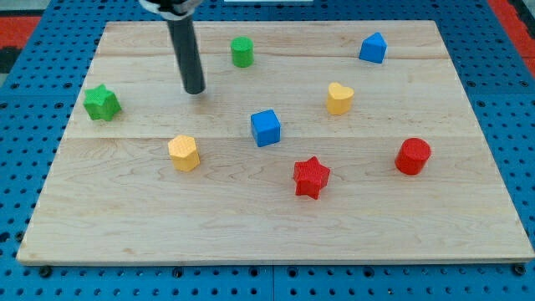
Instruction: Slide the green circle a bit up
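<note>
Approach step, no contact yet. My tip (194, 90), just bare rod, nothing held, sits upper left of frame, left of and below green circle (242, 52) at top centre. Next, I reckon: swing under circle, nudge upward gently, board (276, 234) edge close.

A pale, smooth-grained wooden board (276, 226) fills the frame, lying on a blue perforated metal-looking surface (518, 125). The small matt plastic-looking green circle block (242, 52), upper centre, shows faint ridged sides. The dark rod (187, 50), upper left, has a dull satin sheen.
</note>
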